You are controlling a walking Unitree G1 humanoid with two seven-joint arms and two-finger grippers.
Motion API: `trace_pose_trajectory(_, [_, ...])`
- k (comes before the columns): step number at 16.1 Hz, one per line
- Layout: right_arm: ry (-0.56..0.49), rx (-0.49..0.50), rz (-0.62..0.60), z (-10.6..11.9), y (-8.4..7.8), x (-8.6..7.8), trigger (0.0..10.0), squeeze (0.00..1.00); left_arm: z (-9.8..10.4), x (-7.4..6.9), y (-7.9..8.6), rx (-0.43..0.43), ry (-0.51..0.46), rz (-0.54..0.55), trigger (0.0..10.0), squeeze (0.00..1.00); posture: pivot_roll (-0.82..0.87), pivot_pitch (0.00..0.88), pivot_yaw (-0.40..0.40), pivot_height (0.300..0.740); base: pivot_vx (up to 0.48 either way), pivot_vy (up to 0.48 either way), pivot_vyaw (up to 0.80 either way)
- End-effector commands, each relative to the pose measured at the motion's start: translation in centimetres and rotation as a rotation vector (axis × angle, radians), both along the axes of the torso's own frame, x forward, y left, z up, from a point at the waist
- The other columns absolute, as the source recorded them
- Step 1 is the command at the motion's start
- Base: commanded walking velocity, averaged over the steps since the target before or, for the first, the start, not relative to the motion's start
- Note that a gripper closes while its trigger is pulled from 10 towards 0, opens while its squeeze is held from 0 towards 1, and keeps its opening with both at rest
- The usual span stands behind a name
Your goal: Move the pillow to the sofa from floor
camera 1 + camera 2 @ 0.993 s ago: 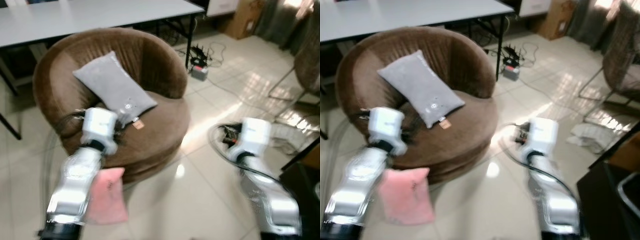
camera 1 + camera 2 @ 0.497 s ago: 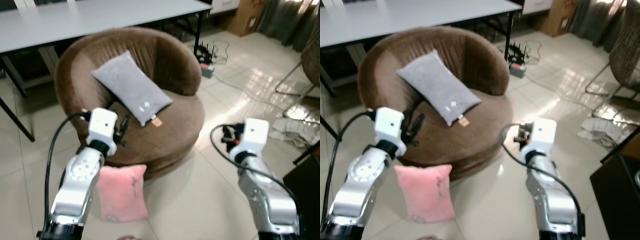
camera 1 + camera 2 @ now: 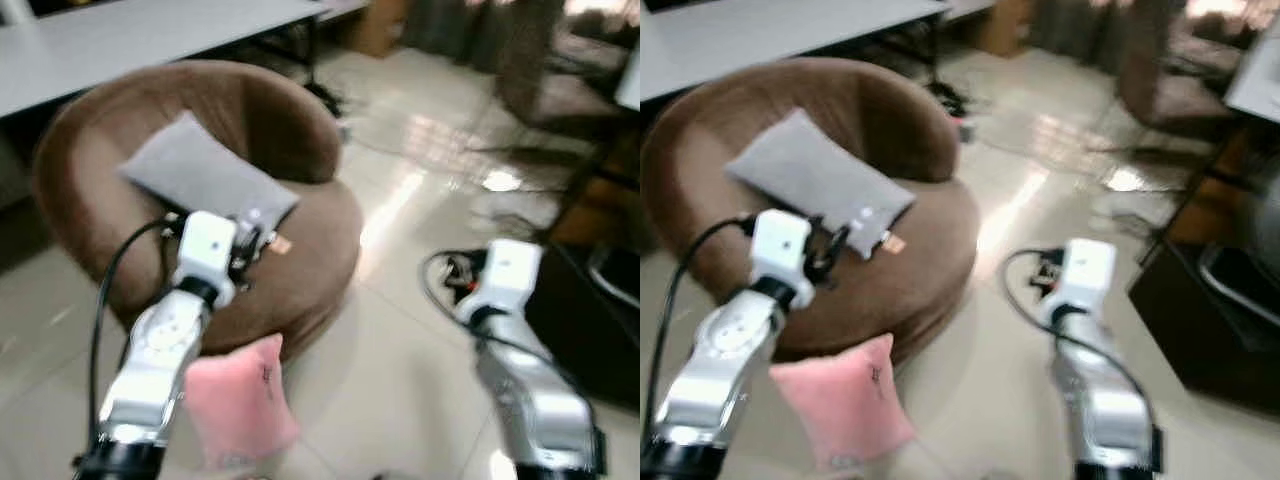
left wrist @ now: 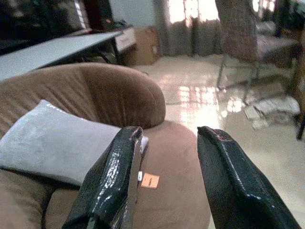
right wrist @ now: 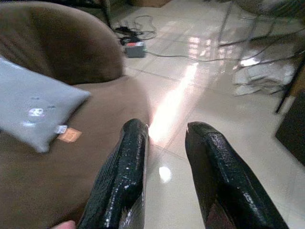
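While the pink pillow (image 3: 238,398) leans on the tiled floor (image 3: 400,370) against the near foot of the round brown sofa (image 3: 300,260), neither arm has reached for it, so the step in hand looks like the approach before any pick. The left gripper (image 4: 167,176) hovers over the near edge of the seat with its fingers parted to a middling gap and nothing between them; the right gripper (image 5: 164,171) hangs over bare floor to the right of the sofa, fingers likewise apart and empty. Both eye views are soft with blur, which suggests the robot's head is in motion.

The next move, as I judge it, calls for bending or stepping so that a gripper can drop low to the pink pillow — it sits beneath and slightly right of the left forearm — then closing on an upper corner or edge and lifting it onto the seat.

By count: two pillows — the pink one on the floor and a grey pillow (image 3: 205,175) already lying tilted against the sofa's back, with a small orange tag (image 4: 150,180) at its near corner. One sofa, one white table (image 3: 120,40) beyond it, and two grippers.
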State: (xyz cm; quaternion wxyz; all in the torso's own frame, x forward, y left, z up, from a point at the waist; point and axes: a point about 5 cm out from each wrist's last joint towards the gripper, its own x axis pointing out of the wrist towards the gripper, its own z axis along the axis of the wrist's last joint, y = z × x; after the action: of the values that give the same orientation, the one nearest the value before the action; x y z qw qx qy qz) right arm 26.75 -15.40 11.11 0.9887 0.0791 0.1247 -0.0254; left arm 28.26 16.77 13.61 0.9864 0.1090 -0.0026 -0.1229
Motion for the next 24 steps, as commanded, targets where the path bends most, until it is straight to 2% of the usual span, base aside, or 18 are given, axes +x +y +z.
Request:
trace_pose_trajectory(1, [-0.016,-0.020,-0.027,0.4,-0.9,0.1,10.0,0.00,0.1,0.1,-0.4,0.002,-0.001,-0.015,10.0,0.00,-0.01,0.034,0.019,0.740,0.000,0.375,-0.80])
trace_pose_trajectory(6, [-0.017,-0.019,-0.026,0.4,-0.8,0.1,10.0,0.00,0.1,0.1,-0.3,0.005,-0.001,-0.014,10.0,0.00,-0.01,0.034,0.019,0.740,0.000,0.370,-0.80])
trace_pose_trajectory(15, [-0.013,-0.034,-0.018,0.1,-0.7,0.2,10.0,0.00,0.1,0.1,-0.3,0.007,0.001,-0.011,10.0,0.00,-0.01,0.040,0.020,0.740,0.000,0.371,0.00])
trace_pose_trajectory(18, [-0.008,-0.033,-0.029,0.0,-1.0,0.0,10.0,0.00,0.0,0.1,-0.5,0.007,0.004,-0.018,10.0,0.00,-0.01,0.041,0.027,0.740,0.000,0.374,-0.80])
trace_pose_trajectory(24, [0.001,-0.107,-0.006,-0.3,-1.4,-0.9,10.0,0.00,-0.2,0.3,-1.0,0.000,0.009,-0.032,10.0,0.00,-0.03,0.042,0.027,0.740,0.000,0.372,-0.80])
